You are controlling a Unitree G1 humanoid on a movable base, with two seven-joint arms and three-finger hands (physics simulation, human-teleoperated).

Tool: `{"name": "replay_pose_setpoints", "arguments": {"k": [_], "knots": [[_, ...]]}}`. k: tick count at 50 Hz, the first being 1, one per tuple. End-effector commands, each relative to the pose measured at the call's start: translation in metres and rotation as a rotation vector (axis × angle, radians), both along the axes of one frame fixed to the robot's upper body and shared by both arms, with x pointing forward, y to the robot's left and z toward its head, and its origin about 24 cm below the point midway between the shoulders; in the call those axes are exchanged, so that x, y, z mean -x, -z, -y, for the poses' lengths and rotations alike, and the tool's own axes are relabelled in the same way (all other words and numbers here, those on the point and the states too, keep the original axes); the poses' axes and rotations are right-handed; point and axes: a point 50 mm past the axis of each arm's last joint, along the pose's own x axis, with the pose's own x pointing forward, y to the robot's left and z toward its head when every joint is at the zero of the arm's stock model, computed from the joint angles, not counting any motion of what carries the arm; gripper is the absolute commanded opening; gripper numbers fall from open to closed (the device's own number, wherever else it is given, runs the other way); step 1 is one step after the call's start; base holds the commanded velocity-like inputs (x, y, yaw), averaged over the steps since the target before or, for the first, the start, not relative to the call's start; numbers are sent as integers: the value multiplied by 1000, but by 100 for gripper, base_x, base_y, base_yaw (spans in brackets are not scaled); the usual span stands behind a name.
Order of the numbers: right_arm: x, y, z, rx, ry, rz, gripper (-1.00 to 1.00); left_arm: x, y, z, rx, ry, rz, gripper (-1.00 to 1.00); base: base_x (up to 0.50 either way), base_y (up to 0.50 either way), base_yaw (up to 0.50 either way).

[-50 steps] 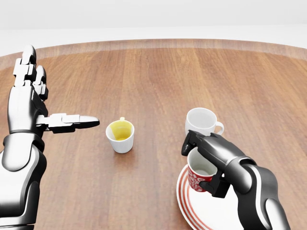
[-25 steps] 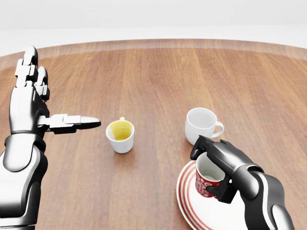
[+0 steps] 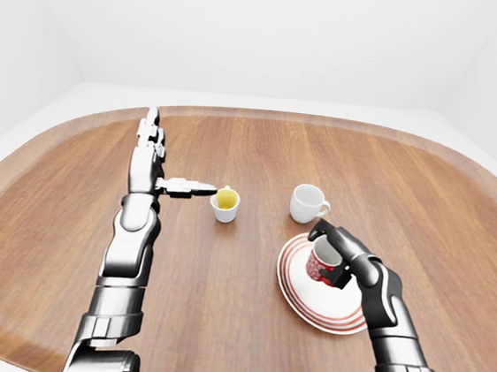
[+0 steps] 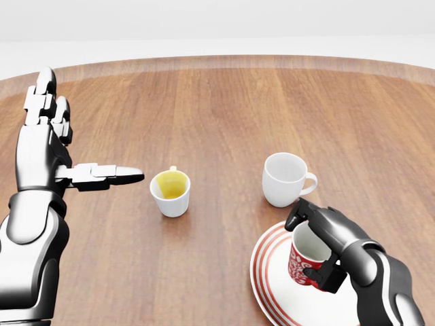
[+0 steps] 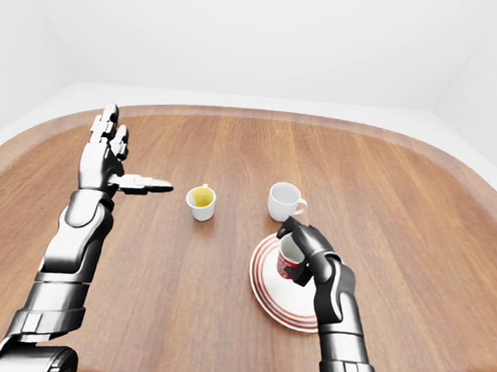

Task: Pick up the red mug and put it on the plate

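The red mug (image 4: pixel 304 262), white inside with a red patterned wall, is over the left part of the white plate with red rings (image 4: pixel 266 277) at the bottom right of the head view. My right hand (image 4: pixel 314 248) is shut on the mug, with fingers over its rim and the thumb against its side. I cannot tell whether the mug's base touches the plate. At the left of the view my left hand (image 4: pixel 76 146) is held up and open, thumb pointing right, and holds nothing.
A white mug (image 4: pixel 284 178) stands just above the plate, close to my right hand. A small white cup with a yellow inside (image 4: pixel 170 192) sits in the middle, right of my left thumb. The rectangular wooden table (image 3: pixel 253 142) has a raised rim.
My right hand has carried the red mug down and to the right, further in over the plate and away from the white mug. The left hand has barely moved.
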Motion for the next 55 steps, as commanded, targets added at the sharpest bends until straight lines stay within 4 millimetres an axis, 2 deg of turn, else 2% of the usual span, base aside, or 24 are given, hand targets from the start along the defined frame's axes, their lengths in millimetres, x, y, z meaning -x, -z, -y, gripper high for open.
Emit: {"name": "replay_pose_setpoints", "arguments": {"k": [1,20,37,55], "knots": [[-2,-1,6,-58,44,37,-100,0,1,1,-1,1,-3,100,0,0,0],[-4,3,6,-27,56,39,-100,1,1,2,0,3,-1,100,0,0,0],[-4,28,8,-45,119,-10,-100,1,-4,3,-5,9,17,100,0,0,0],[-3,24,22,-30,147,-2,-100,2,-1,2,-1,8,10,100,0,0,0]]}}
